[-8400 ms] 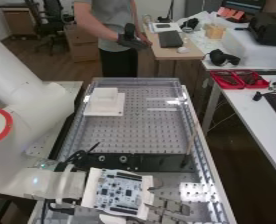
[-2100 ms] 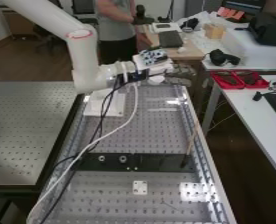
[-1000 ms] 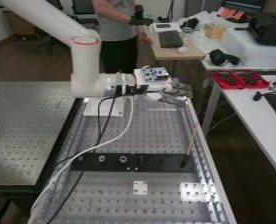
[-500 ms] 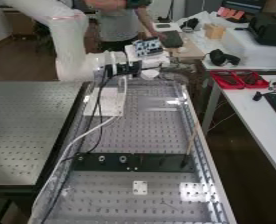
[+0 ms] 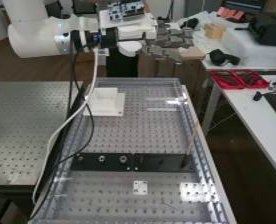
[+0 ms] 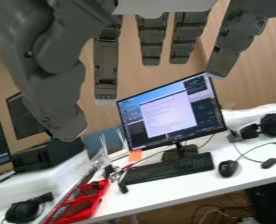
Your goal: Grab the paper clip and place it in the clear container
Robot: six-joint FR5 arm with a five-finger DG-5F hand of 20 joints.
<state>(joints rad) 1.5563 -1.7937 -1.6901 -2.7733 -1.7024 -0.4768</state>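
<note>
High view: white arm [image 5: 39, 37] comes in from upper left, hand [image 5: 170, 44] up past the tabletop's far edge, its fingers stretched roughly level toward the view's right. Circuit board [image 5: 125, 10] on top of the wrist, cables hanging down to the left side of the metal tabletop [image 5: 142, 135]. Thin dark line [image 5: 168, 205] on the near part of the tabletop, maybe the paper clip, too small to be sure; its long axis slants from far left to near right, which end is which can't be told. Small white plate [image 5: 140, 188] lies near it, farther up and left. Black bar [image 5: 158, 162] runs crosswise; thin stick [image 5: 191, 140] slants up from its right end. White block [image 5: 105, 100] sits at far left. Clear container can't be made out surely among the see-through edges and glare.

Wrist view: hand's fingers [image 6: 152, 40] hang nearly straight, spread with gaps between, well open; thumb [image 6: 52, 65] bent slightly, apart from them. Open space between, monitor [image 6: 168, 112] behind. Keyboard [image 6: 168, 170], mouse [image 6: 228, 168] and red tray [image 6: 79, 205] are on the white desk, apart from the fingers.
</note>
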